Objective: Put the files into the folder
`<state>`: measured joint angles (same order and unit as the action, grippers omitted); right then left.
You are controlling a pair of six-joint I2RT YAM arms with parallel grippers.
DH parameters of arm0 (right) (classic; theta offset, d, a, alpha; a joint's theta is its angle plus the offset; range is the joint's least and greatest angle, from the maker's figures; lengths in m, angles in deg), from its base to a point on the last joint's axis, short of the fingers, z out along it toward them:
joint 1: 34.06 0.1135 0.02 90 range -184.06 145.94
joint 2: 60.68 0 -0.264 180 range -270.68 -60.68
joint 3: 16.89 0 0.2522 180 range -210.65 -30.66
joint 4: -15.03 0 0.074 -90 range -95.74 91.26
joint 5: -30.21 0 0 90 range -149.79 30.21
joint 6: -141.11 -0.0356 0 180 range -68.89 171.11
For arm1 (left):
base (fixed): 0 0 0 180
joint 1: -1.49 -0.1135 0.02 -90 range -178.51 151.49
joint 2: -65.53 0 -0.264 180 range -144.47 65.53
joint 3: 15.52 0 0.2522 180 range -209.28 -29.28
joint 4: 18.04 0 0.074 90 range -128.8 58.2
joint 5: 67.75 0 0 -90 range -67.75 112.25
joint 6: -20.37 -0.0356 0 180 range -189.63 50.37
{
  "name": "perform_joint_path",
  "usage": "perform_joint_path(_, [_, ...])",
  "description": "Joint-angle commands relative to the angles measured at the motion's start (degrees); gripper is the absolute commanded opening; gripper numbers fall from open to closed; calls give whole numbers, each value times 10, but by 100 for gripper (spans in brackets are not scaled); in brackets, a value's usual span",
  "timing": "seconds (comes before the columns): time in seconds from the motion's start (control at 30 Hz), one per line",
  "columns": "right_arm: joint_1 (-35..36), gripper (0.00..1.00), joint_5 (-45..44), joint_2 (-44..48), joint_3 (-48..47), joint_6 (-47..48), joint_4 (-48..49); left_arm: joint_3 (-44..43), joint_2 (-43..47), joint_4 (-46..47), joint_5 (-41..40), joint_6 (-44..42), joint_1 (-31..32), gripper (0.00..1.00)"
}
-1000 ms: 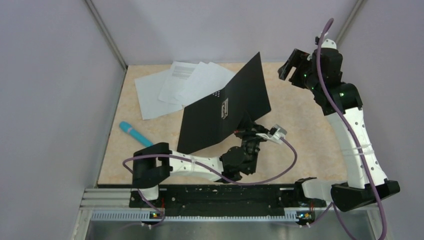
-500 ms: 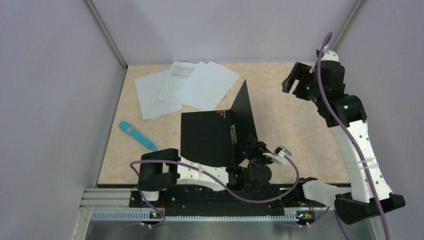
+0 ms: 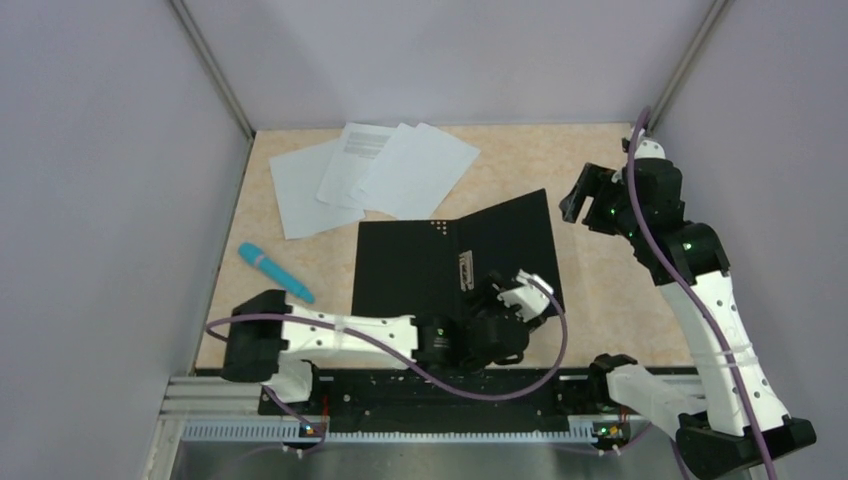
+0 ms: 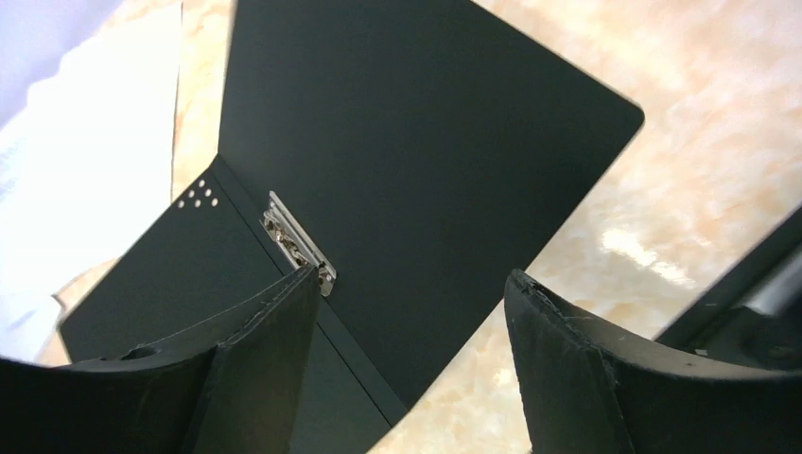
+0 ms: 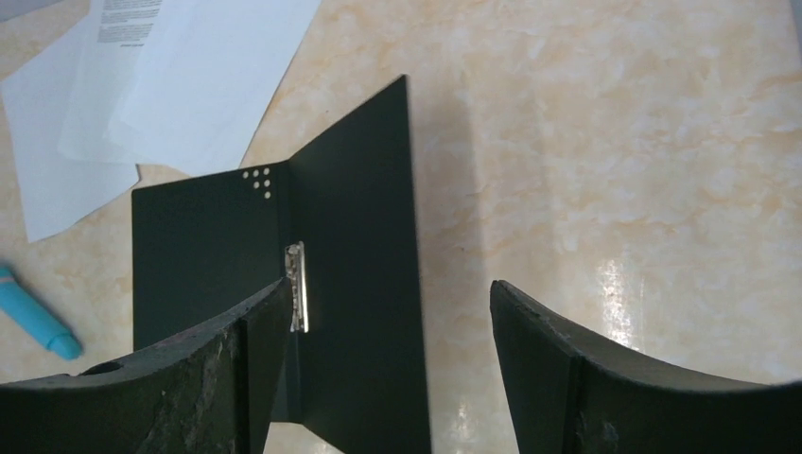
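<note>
My left gripper hangs wide open and empty over the near right part of the opened flat black folder with a metal spine clip. My right gripper, also open and empty, hovers beside the folder's far right corner. The thin white paper sheets lie fanned just beyond the folder, apart from both.

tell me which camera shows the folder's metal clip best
The left wrist view: the metal clip is close and detailed along the spine of the folder. The right wrist view shows it smaller; the top external view shows only a tiny pale strip.
</note>
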<state>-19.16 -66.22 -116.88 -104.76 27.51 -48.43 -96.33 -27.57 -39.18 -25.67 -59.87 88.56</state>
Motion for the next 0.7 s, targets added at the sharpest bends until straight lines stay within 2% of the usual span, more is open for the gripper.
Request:
perform_joint_path(0.0, [9, 73, 41, -1, 37, 4, 10, -40, 107, -93, 61, 114, -48, 76])
perform_joint_path(0.13, [10, 72, -1, 1, 65, 11, 10, -20, 182, -157, 140, 193, -142, 73])
perform_joint_path(0.27, [24, 69, 33, -10, 92, 0, 27, 22, 230, -202, 220, 263, -263, 70])
perform_joint_path(0.33, [80, 67, 19, -28, 115, -23, 52, 49, 242, -215, 260, 283, -330, 70])
perform_joint_path(0.43, [185, 66, -30, -93, 136, -49, 90, 88, 250, -212, 364, 301, -442, 70])
perform_joint_path(0.5, [229, 62, -32, -146, 143, -62, 130, 110, 249, -208, 410, 305, -492, 70])
perform_joint_path(0.67, [300, 62, -48, -292, 129, -70, 222, 133, 221, -188, 494, 320, -574, 70])
